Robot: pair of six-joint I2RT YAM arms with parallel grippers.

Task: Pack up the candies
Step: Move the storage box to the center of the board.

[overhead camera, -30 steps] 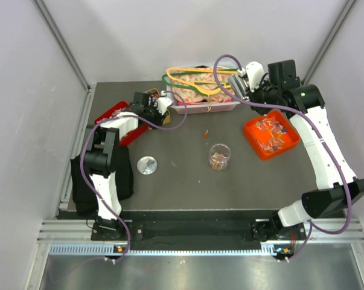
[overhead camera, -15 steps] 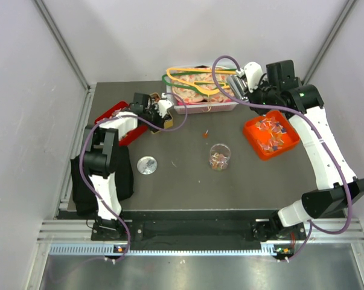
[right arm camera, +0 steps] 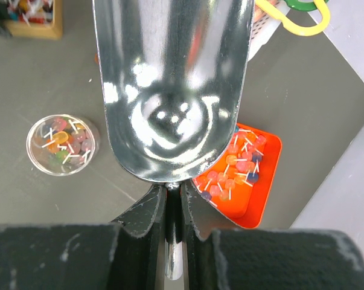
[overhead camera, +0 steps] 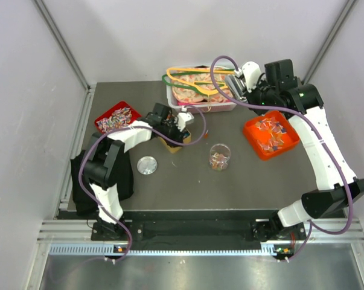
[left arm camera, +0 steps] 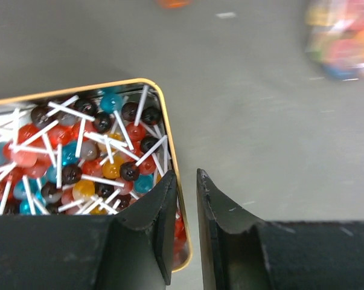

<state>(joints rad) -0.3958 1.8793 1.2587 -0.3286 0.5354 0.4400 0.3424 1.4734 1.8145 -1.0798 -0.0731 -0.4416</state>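
Gold-rimmed tin [left arm camera: 133,80] heaped with candies [left arm camera: 97,151] on white sticks; left gripper [left arm camera: 186,181] pinches its right wall, one finger inside, one outside.

Dark grey table [overhead camera: 188,187] inside plain pale walls [overhead camera: 25,90]. At the back there's a white bin [overhead camera: 221,107] with clothes hangers lying across it, a yellow one [overhead camera: 188,77] on top and a green one [overhead camera: 167,80] poking out the left side. Red tray [overhead camera: 98,121] sits back-left, orange tray [overhead camera: 269,154] off to the right, just past the bin's front corner. A gold tin [right arm camera: 40,29] sits in front of the bin's left corner, between it and the red tray. Small round metal lid [overhead camera: 147,165] lies flat, left of centre. A shiny metal scoop [right arm camera: 169,90] is up off the table near the bin's right end. Something black and floppy [overhead camera: 79,181], can't tell what, hangs over the left edge.
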